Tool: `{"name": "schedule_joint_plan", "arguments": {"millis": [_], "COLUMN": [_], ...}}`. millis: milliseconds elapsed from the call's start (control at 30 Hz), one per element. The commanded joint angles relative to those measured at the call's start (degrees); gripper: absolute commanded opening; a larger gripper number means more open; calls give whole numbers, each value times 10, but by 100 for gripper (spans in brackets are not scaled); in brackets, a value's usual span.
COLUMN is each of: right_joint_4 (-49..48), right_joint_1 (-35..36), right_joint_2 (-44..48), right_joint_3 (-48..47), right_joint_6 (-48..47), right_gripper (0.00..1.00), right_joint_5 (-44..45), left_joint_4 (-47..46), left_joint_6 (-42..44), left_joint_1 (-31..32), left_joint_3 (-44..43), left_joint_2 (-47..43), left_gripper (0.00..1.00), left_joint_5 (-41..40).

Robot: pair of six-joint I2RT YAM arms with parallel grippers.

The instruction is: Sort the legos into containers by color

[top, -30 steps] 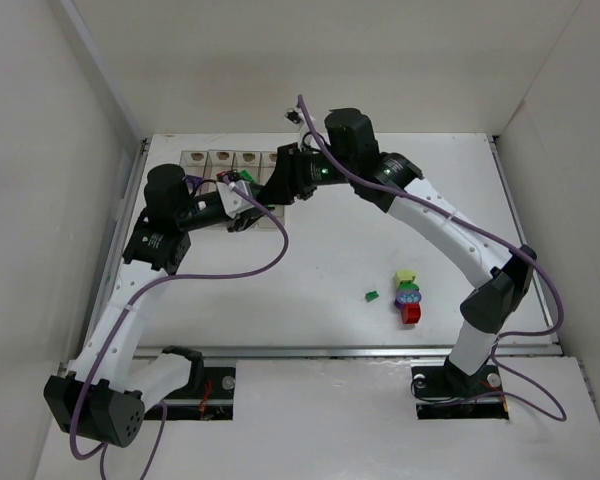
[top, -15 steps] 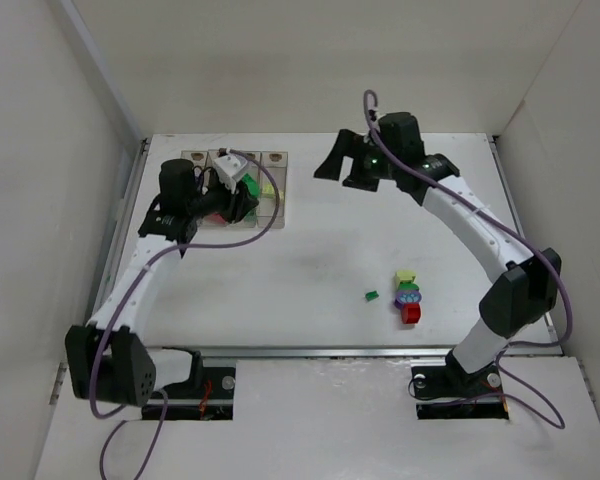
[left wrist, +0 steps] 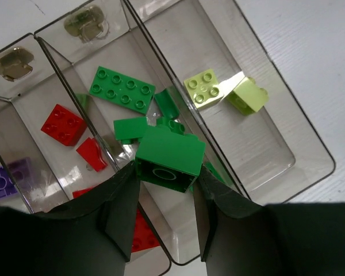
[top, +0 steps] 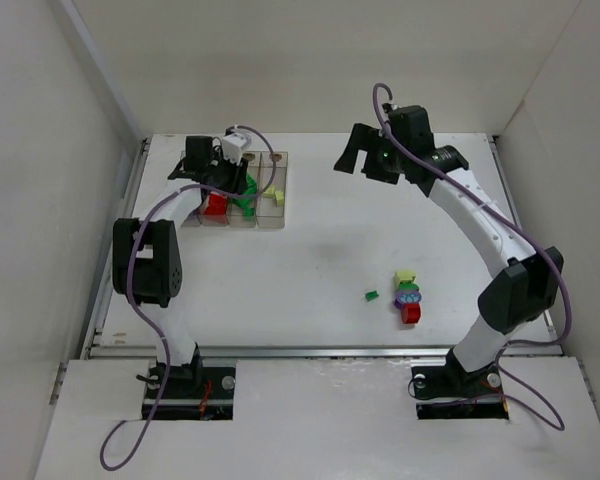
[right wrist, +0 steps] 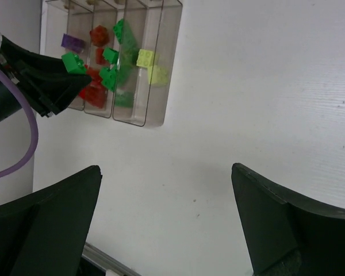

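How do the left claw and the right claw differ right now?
The left claw is shut on a green plastic lego brick; the right claw stands wide open and empty. The left claw hangs over the row of clear plastic bins; the right claw is over the white table, away from the bins. Both are black two-finger claws.

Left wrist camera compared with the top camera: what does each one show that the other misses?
Only the left wrist view shows the left gripper clamped on a green brick, hollow underside towards the camera, and the studs on the sorted bricks. Only the top view shows the right gripper open, plus a loose green brick and a small stacked cluster on the table. Both show the containers holding red bricks, green bricks and pale yellow bricks.
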State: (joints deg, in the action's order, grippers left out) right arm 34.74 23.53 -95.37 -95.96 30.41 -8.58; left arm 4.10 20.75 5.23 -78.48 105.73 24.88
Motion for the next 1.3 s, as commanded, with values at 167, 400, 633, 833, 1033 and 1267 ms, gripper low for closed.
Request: {"name": "schedule_joint_plan", "arguments": {"millis": [167,400,633,833,1033,1267], "right_joint_4": [29,110,239,194,193,232], "right_joint_1": [-23,-23,-29,-29,128,148], "right_joint_2": [-41,-43,-19,-1,-26,-103], "right_joint_3": [-90,-106,53,191,179,201], "right_joint_6": [-31,-43,-23,-24,-115,-71], "right_gripper": [100,100,100,100,93,83], "right_joint_5": [4,72,202,136,158,171], "left_joint_4": [-17,-12,5,36,42,42], "left_joint_6": [42,74,141,125,95,70], "left_joint_1": [-4,1,47,91,136,143], "left_joint_3": [-27,-27,37,106,169,211], "left_joint_2": [7,-53,-173,-233,-292,-338], "left_gripper": [68,86,86,85,85,85], "left_joint_5": [-32,4,-59,-86,-86,-86]}}
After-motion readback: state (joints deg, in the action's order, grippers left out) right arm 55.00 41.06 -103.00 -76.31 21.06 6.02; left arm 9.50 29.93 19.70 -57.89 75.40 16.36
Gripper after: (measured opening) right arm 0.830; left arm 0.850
